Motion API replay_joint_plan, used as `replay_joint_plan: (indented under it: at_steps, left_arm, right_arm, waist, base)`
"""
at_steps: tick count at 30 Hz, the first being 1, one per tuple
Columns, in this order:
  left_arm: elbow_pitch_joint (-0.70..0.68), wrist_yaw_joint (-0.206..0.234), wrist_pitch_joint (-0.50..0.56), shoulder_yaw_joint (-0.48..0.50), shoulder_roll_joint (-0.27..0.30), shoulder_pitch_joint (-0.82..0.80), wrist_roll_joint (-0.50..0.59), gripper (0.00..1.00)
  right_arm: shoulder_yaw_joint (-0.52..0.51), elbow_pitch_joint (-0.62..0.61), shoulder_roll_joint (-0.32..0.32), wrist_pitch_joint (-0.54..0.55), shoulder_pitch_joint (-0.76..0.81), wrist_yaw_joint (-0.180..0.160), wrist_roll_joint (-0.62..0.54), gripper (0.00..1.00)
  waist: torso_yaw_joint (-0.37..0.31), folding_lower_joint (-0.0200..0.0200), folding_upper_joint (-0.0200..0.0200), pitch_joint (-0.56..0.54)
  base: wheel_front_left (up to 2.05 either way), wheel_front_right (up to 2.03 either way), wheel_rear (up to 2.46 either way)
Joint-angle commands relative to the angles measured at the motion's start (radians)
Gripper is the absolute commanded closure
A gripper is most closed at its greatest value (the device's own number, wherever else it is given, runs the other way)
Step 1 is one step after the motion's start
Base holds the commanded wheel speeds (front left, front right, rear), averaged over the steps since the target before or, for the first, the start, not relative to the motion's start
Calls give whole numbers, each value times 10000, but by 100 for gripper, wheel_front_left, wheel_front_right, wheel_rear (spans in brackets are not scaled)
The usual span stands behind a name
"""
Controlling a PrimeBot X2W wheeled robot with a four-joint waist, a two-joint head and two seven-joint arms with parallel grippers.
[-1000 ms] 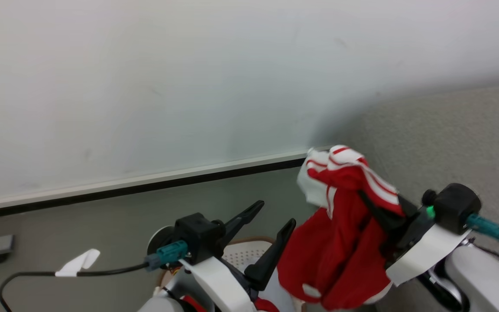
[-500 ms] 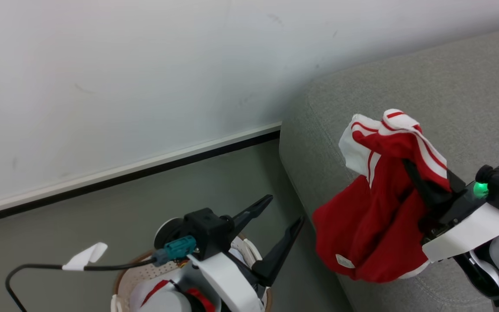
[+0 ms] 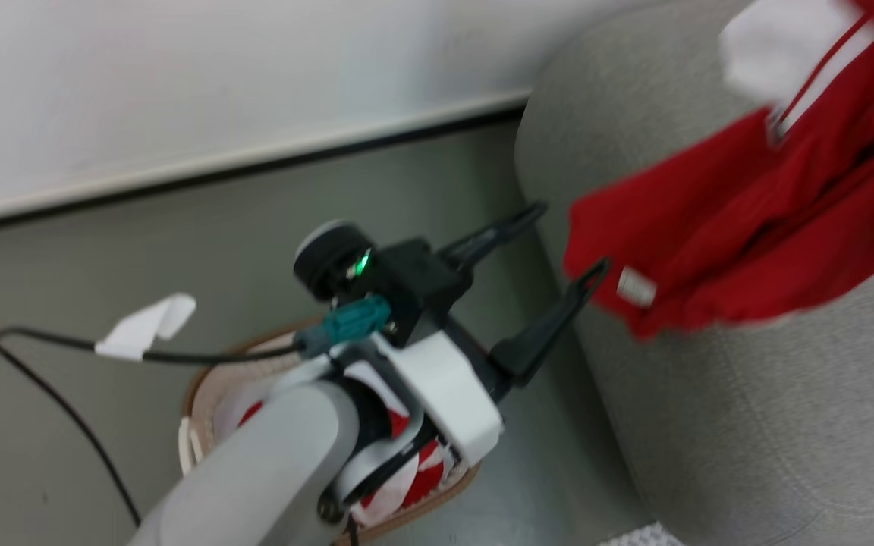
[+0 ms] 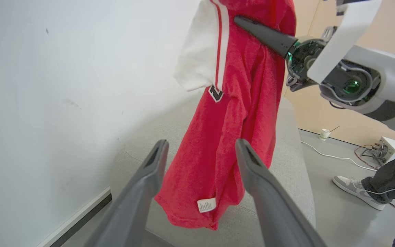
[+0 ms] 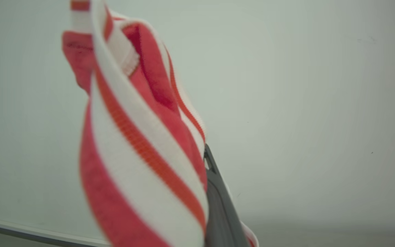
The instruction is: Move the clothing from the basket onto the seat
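Our right gripper (image 4: 243, 23) clamps the clothing (image 4: 218, 144), which hangs two-to-eight over the corner of the seat (image 3: 748, 425), at two o'clock from our wide-open left gripper (image 3: 572, 236), so we judge the right arm nearer.

Left tool (image 3: 570, 236) up close: long dark fingers (image 3: 536, 334), black block (image 3: 418, 280), green light (image 3: 361, 264), teal plug (image 3: 346, 324) at its eight o'clock, white band (image 3: 448, 387), grey forearm (image 3: 270, 462).

Grey floor (image 3: 179, 227), basket (image 3: 202, 375), seat (image 3: 748, 425), black cable (image 3: 73, 415)
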Motion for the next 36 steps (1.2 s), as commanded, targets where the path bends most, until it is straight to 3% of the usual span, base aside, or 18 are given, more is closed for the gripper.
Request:
replay_joint_plan:
  at_steps: [1,10,18,21,30,31,32,33,36]
  left_arm:
    - [-8,-62,86,20,-32,-310,148,0]
    - [-89,-293,98,61,-380,-2599,244,0]
    - [-32,-335,-206,-43,-427,-2690,77,0]
    - [1,-297,-297,-52,-405,-2594,57,0]
    - [-46,-33,-256,12,-178,-2222,51,0]
    - [-30,-1,-266,48,-96,-2143,34,0]
    - [-18,20,-278,85,-32,-2051,4,0]
    - [-5,63,-294,120,30,-1965,-16,0]
    - [132,138,-468,189,223,-1565,-107,0]
  right_arm:
    - [-194,30,-25,49,-425,-21,-71,100]
    - [-3182,1744,-876,585,-4569,-23,-1767,100]
    - [-5139,3963,-2011,1442,-6639,-23,-4045,100]
    - [-5829,4790,-1743,1447,-6307,-23,-4767,100]
    - [-8232,7178,70,483,-4637,-23,-6782,100]
    - [-8420,7278,306,307,-4576,-23,-7020,69]
    - [-8583,7294,546,107,-4509,-23,-7310,18]
    - [-8754,7295,774,-59,-4432,-23,-7551,0]
    - [-8855,7295,1382,-459,-4105,-23,-8052,0]
  waist:
    - [623,-2,-1,1473]
    - [1448,-2,-1,3833]
    - [2112,-2,-1,4656]
    - [2274,-2,-1,4831]
    - [2428,-2,-1,4909]
    - [2374,-2,-1,4820]
    - [2315,-2,-1,4714]
    - [2244,-2,-1,4588]
    - [2021,-2,-1,3965]
  base:
    - [0,0,0]
    - [0,0,0]
    - [0,0,0]
    - [0,0,0]
    - [0,0,0]
    - [0,0,0]
    - [0,0,0]
    - [0,0,0]
    - [0,0,0]
